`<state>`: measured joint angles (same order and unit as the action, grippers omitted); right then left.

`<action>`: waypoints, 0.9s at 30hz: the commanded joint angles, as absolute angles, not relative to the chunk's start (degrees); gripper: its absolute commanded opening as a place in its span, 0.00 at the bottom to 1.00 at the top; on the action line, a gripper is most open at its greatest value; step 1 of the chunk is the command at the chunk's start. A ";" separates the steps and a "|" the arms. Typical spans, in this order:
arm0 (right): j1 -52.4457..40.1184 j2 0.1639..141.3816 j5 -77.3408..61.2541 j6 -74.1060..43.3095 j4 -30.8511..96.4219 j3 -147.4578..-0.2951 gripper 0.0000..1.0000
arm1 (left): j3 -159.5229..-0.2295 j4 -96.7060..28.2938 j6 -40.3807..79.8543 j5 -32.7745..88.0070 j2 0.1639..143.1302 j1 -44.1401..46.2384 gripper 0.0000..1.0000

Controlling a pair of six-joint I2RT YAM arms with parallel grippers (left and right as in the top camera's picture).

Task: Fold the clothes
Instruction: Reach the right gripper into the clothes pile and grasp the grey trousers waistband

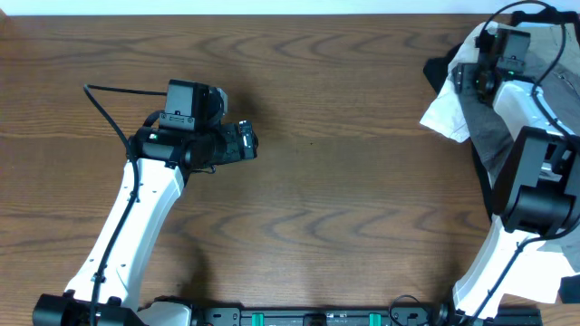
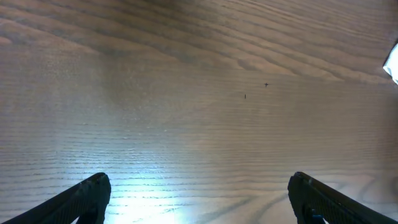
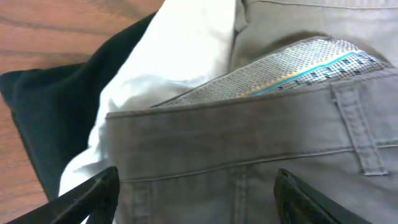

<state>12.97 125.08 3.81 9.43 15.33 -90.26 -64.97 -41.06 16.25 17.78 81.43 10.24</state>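
A pile of clothes lies at the table's far right edge: grey trousers [image 1: 489, 127], a white garment [image 1: 449, 113] and a dark garment [image 1: 441, 69]. In the right wrist view the grey trousers' waistband [image 3: 249, 149] fills the frame, with the white garment [image 3: 180, 56] and the dark garment [image 3: 50, 106] to the left. My right gripper [image 3: 196, 199] is open, hovering just over the waistband; it shows in the overhead view [image 1: 471, 77] on the pile. My left gripper [image 2: 199, 199] is open and empty over bare wood, mid-left of the table [image 1: 246, 140].
The wooden table [image 1: 344, 181] spreads between the arms. A black cable [image 1: 104, 109] runs from the left arm. A corner of white cloth [image 2: 392, 65] shows at the right edge of the left wrist view.
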 commanded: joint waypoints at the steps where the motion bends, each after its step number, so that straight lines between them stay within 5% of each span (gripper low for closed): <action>1: 13.52 123.87 0.99 8.40 15.25 -91.46 0.78 | -65.10 -41.06 15.73 17.19 81.34 10.37 0.93; 20: 13.39 130.52 -2.00 8.43 13.19 -91.44 0.78 | -65.12 -40.93 15.70 15.68 81.34 10.37 0.93; 27: 13.47 131.26 -1.69 8.40 13.08 -91.57 0.57 | -65.10 -40.84 15.73 15.70 81.34 10.37 0.93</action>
